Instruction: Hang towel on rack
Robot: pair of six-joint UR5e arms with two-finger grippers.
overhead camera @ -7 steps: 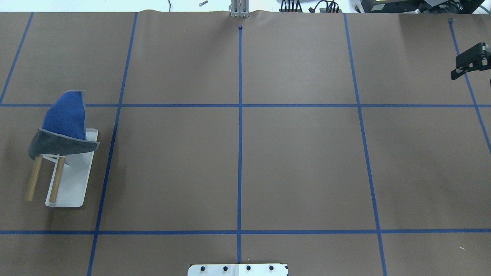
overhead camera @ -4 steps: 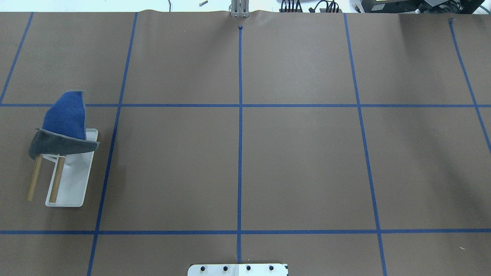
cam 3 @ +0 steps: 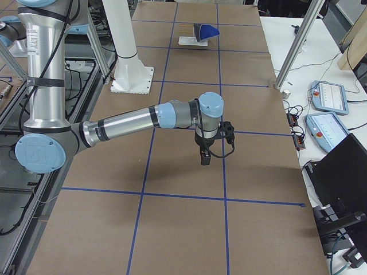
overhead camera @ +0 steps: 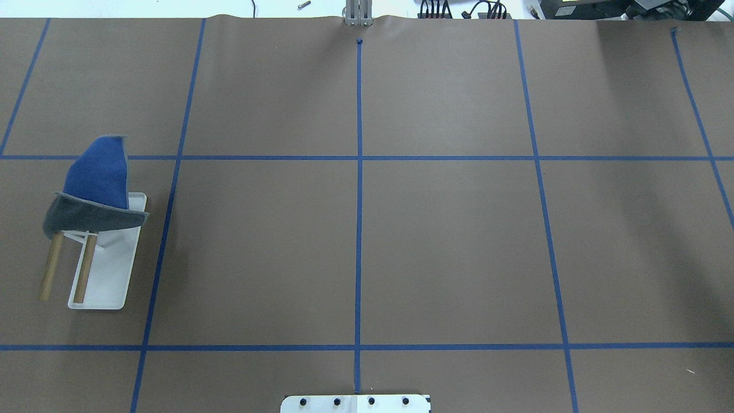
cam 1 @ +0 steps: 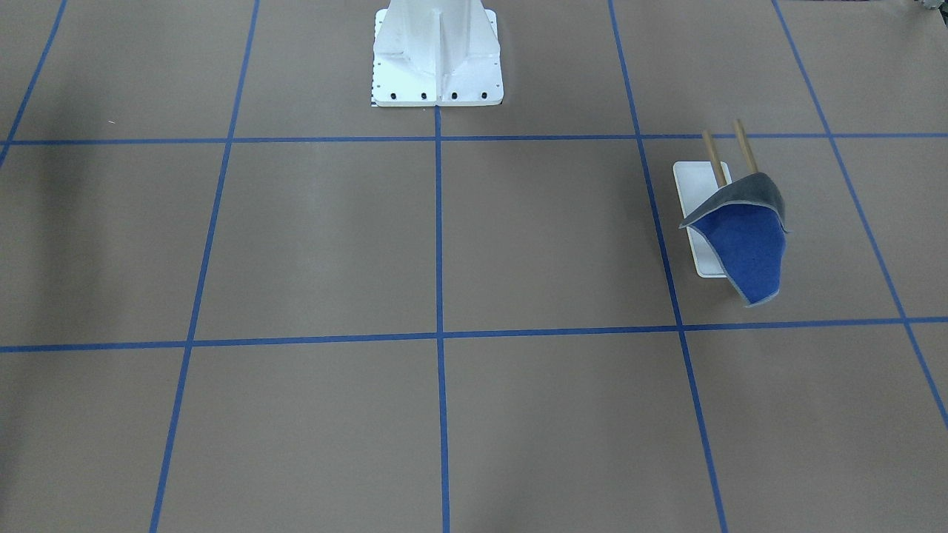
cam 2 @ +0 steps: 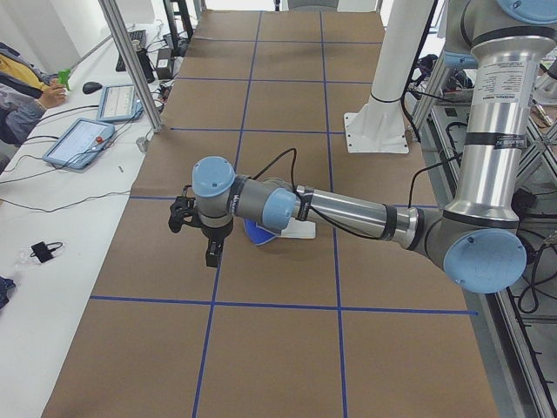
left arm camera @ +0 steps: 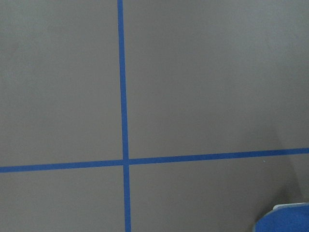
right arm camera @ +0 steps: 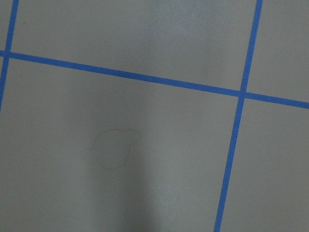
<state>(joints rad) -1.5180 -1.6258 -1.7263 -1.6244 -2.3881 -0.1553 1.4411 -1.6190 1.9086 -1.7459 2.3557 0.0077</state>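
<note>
Towel hung draped over the rack, on the rod ends away from the robot, rods running toward/away from it. Left gripper hovered near it, right gripper well apart. Couldn't tell either's opening.

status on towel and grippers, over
Left gripper, right gripper: clear of towel, open or shut unclear. Towel draped over rack rods. Nothing blocking.
</note>
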